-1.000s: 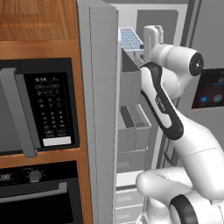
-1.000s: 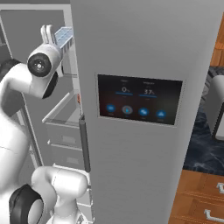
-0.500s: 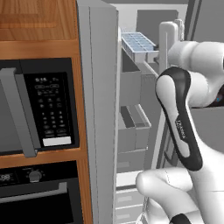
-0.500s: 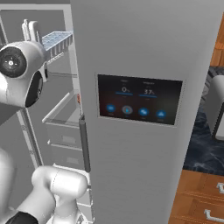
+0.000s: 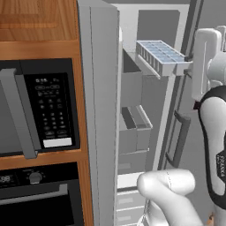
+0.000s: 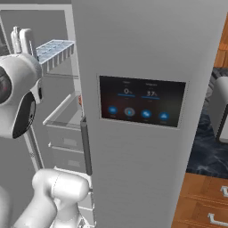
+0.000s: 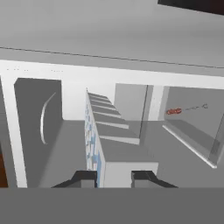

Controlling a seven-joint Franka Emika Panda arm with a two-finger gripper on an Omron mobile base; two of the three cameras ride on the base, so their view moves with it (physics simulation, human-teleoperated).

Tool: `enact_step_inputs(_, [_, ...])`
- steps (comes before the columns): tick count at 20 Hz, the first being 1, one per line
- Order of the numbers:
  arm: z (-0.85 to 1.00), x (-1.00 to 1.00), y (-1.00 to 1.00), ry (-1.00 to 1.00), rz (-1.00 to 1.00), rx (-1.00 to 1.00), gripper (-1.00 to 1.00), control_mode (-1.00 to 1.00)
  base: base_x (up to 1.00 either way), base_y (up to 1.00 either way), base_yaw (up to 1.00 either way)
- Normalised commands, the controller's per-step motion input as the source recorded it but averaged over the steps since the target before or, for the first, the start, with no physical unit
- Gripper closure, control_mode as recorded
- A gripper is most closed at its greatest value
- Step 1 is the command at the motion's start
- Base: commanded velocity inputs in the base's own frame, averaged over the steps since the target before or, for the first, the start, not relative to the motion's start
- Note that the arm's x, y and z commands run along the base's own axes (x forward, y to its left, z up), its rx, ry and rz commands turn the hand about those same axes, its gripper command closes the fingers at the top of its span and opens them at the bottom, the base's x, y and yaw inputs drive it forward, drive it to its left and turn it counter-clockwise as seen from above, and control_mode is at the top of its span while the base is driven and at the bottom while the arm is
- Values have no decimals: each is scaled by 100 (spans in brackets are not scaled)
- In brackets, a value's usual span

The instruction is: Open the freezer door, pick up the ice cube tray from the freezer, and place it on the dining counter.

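Centrally, the freezer (image 5: 145,110) stands open, a tall narrow compartment with white walls, grey shelves and grey drawers stacked down its middle. Its plain grey door (image 5: 103,110), the freezer door, is swung out and seen edge-on in the left base view, between the compartment and a wooden cabinet (image 5: 39,26) that houses a black microwave (image 5: 39,110) and, below it, an oven (image 5: 35,198). In the right base view a second grey door with a dark touchscreen panel (image 6: 141,101) fills the middle, and a patch of the black marbled dining counter (image 6: 209,151) shows at the far right edge.

High up in front of the open compartment, the white robot arm holds the ice cube tray (image 5: 162,56), a small white tray with pale-blue squares, clear of the shelves and roughly level. The gripper (image 7: 113,178) has its jaws narrowed onto the tray's near end, one dark fingertip either side of it in the hand view. A thin red-handled tool (image 7: 174,111) lies on a shelf inside, well apart from the tray.
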Motion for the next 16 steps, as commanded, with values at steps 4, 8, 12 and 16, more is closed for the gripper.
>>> enact_step_inputs(4, [0, -74, -8, 4, 0, 0, 100, 100, -25, -2, 0])
enact_step_inputs(8, [0, 0, 0, 0, 0, 0, 100, 100, -100, -53, -25])
enact_step_inputs(12, [0, 0, 0, 0, 0, 0, 100, 100, -90, -43, -60])
enact_step_inputs(16, [0, 0, 0, 0, 0, 0, 100, 100, -37, -12, -81])
